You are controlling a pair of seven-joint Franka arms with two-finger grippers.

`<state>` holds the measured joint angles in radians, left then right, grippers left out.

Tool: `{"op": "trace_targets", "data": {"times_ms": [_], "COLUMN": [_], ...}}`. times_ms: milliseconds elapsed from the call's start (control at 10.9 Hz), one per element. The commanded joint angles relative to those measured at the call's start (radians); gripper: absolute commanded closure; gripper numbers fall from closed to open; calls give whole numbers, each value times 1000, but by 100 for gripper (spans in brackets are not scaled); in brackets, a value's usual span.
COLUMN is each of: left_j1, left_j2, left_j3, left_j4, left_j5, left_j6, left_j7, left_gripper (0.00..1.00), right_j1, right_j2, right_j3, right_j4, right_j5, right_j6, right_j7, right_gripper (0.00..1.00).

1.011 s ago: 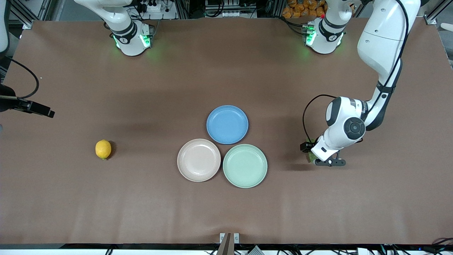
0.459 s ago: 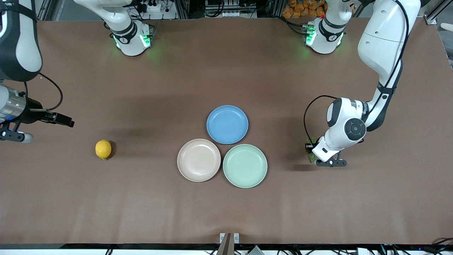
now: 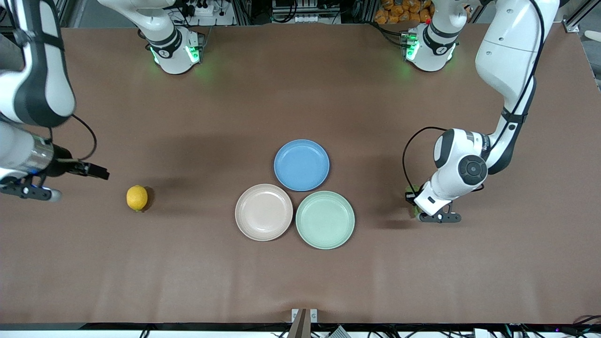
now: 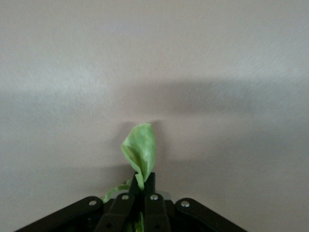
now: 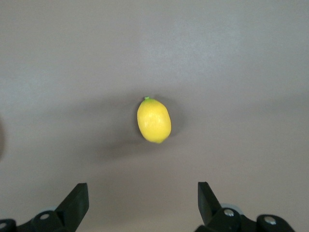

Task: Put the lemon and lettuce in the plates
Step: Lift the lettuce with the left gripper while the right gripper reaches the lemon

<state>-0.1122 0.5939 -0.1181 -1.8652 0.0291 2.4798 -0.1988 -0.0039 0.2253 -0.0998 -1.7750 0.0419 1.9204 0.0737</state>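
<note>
Since a second ago the right arm has swung in from the edge of the front view at its own end of the table. Its right gripper (image 3: 28, 190) now hangs over bare table near the lemon (image 3: 136, 197), toward the right arm's end from it. The left arm has hardly shifted.

In the right wrist view the right gripper (image 5: 140, 205) has its fingers (image 5: 76, 203) spread wide apart, holding nothing, and the lemon (image 5: 154, 120) lies on the table ahead of the gap between them, not touched.

Next along the table (image 3: 188, 272), well apart from the lemon, come three plates close together: the beige plate (image 3: 264, 212), the blue plate (image 3: 301, 165) farther from the front camera, and the green plate (image 3: 325, 219). All three are bare.

Toward the left arm's end, the left gripper (image 3: 415, 206) is down low at the table, well apart from the green plate. In the left wrist view the left gripper (image 4: 140, 193) has its fingers (image 4: 150, 181) closed together on the lettuce (image 4: 140, 153), whose pale green leaf sticks out past the fingertips. In the front view only a sliver of the lettuce (image 3: 413, 210) shows beside the left arm's hand.
</note>
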Motion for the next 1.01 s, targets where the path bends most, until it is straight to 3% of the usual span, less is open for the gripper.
{"op": "trace_targets", "data": {"times_ms": [0, 459, 919], "left_j1": [-9, -139, -283], "left_j2": [-63, -43, 64], "left_j3": [-9, -11, -9], "left_j4": [-2, 90, 279], "left_j5": [23, 14, 11], "left_j6": [-2, 7, 16], "left_j7": [-46, -175, -382], "left_gripper": [100, 100, 100], "right_j1": [4, 7, 12], "right_j2": [14, 89, 183], "right_j3": [0, 2, 2], "right_j4": [-60, -87, -128], "right_j5": [12, 12, 13], "right_j6": [94, 231, 406], "right_j7": [-14, -20, -37], "right_gripper": [0, 0, 0]}}
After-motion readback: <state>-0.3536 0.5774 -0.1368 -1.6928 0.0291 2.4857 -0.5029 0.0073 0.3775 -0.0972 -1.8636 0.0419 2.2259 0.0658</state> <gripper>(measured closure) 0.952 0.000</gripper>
